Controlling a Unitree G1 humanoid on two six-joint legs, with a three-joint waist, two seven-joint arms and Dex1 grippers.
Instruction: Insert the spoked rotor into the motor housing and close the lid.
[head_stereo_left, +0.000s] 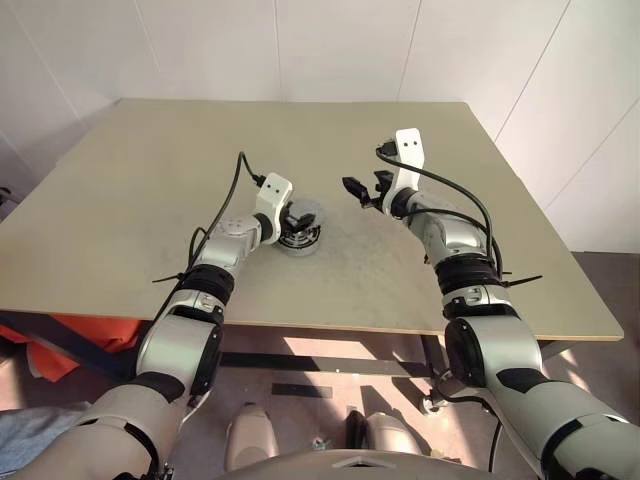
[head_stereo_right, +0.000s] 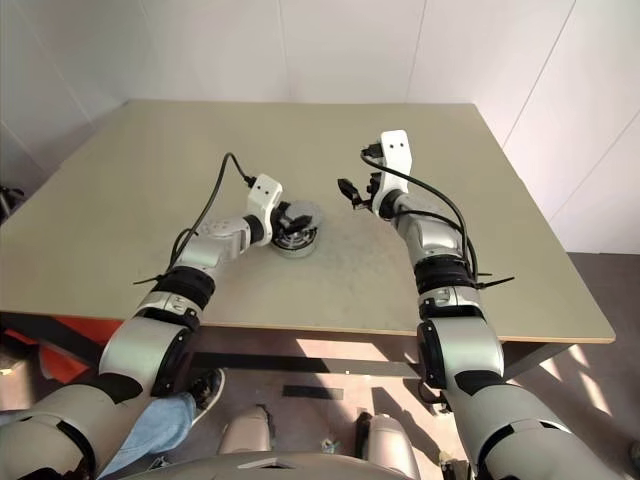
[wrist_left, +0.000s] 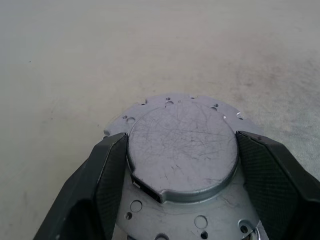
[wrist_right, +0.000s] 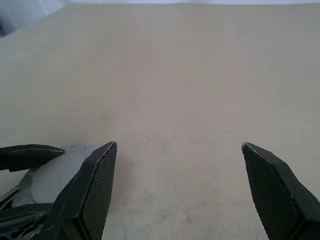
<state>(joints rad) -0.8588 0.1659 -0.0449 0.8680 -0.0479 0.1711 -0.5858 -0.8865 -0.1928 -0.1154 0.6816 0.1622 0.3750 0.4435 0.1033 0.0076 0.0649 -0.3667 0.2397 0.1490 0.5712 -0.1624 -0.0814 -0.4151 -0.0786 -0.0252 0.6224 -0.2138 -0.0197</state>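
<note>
Left tool (head_stereo_left: 291, 222) nearest, fingers (wrist_left: 107, 170) closed on either side of lid (wrist_left: 182, 150), pads against its raised centre. Lid held tilted above housing (head_stereo_left: 299, 243), near worktop (head_stereo_left: 120, 200) middle. Rotor not visible, presumably under lid; cannot tell. Right tool (head_stereo_left: 366, 190) held above worktop, just right of housing, apart from it, fingers (wrist_right: 97, 190) spread wide, holding nothing. Beige surface bare beneath it.
</note>
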